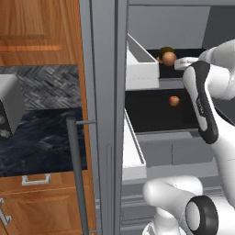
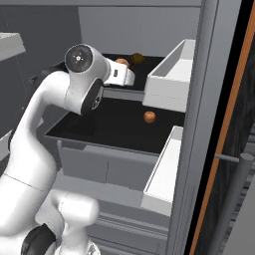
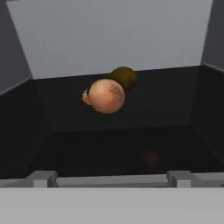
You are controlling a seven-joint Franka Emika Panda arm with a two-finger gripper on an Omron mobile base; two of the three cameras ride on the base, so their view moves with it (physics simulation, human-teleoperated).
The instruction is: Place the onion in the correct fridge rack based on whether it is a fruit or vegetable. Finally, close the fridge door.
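Evidently the onion (image 3: 106,96) is being left on the upper fridge rack (image 3: 113,148), just beside the dark olive item (image 3: 124,77); nothing is being gripped, the gripper (image 3: 112,178) fingertips being held well apart, emptied.

One smooth round tan-brown onion (image 3: 106,96), one dark olive-yellow round fruit (image 3: 124,77) and one small orange-red ball (image 1: 174,101) sit among two flat black fridge racks (image 2: 107,125) and two white box-shaped door bins (image 1: 140,69).
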